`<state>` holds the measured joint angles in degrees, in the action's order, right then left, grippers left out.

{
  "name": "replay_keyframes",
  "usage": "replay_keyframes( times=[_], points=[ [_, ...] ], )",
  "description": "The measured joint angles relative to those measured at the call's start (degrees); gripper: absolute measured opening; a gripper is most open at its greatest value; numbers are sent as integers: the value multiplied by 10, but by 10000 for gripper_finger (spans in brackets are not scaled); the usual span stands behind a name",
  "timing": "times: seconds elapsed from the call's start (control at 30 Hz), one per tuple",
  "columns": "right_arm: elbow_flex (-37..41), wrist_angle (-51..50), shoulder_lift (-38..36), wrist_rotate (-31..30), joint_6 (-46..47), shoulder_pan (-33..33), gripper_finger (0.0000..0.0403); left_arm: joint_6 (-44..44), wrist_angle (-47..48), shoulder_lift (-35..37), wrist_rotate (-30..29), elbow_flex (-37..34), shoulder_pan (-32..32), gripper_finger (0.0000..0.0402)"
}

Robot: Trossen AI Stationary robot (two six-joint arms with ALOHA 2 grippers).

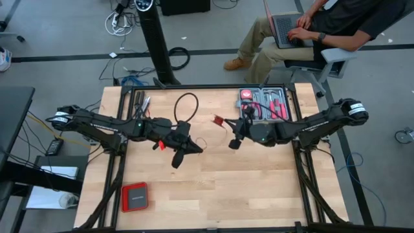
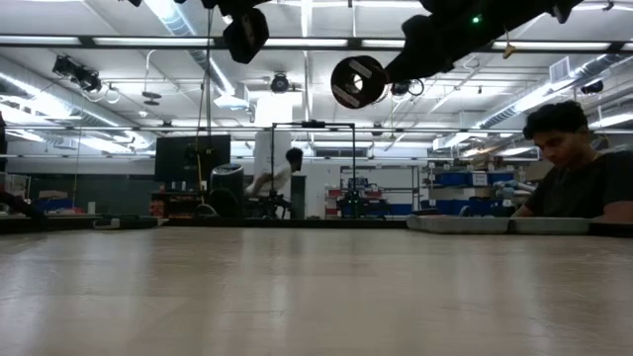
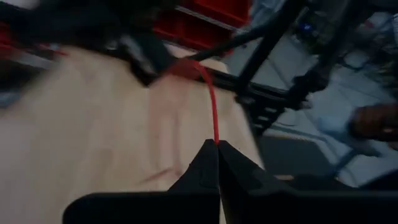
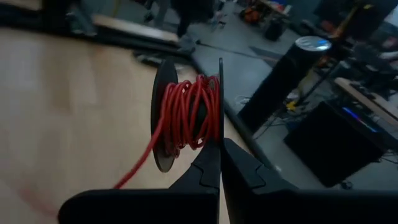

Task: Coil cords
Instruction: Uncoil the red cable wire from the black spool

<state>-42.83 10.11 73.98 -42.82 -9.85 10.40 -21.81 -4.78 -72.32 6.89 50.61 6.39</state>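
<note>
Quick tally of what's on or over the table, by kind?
Grippers: 2, left gripper and right gripper
Red cord: 1
Spool: 1
Tool tray: 1
Flat red box: 1
Total: 6

Setting: robotics lab or workshop in a large open industrial hall. Evidence: wooden workbench [image 1: 213, 188] on a black metal frame, centre; grey tool tray [image 1: 264, 103] holding red-handled tools at the table's 1 o'clock; flat red box [image 1: 135, 197] at 7 o'clock; loose cables [image 1: 119, 22] on a concrete floor marked with dark tape lines, 11 o'clock; seated person [image 1: 310, 29] typing on a laptop, 1 o'clock; ceiling strip lights [image 2: 148, 42], exposed ducting, shelving with blue bins [image 2: 465, 180] beyond the table.
</note>
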Motion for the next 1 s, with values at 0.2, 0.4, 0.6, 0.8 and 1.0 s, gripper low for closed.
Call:
replay_keyframes(
  times=[0.2, 0.4, 0.6, 0.8, 1.0],
  points=[
    [0, -52, -17, 10, 38, 45, 0, 21, 71, 11, -140, 0, 0, 0],
    [0, -44, -46, 25, 23, 88, 0, 21, 128, 13, -220, 0, 0, 0],
    [0, -94, -80, -4, -32, 112, 0, 1, 151, 16, -188, 0, 0, 0],
    [0, -211, -108, -59, -39, 117, 0, -29, 176, 27, -121, -1, 0, 0],
    [0, -299, -111, -50, -15, 120, 0, -39, 225, 56, -109, 0, 1, 0]
  ],
)
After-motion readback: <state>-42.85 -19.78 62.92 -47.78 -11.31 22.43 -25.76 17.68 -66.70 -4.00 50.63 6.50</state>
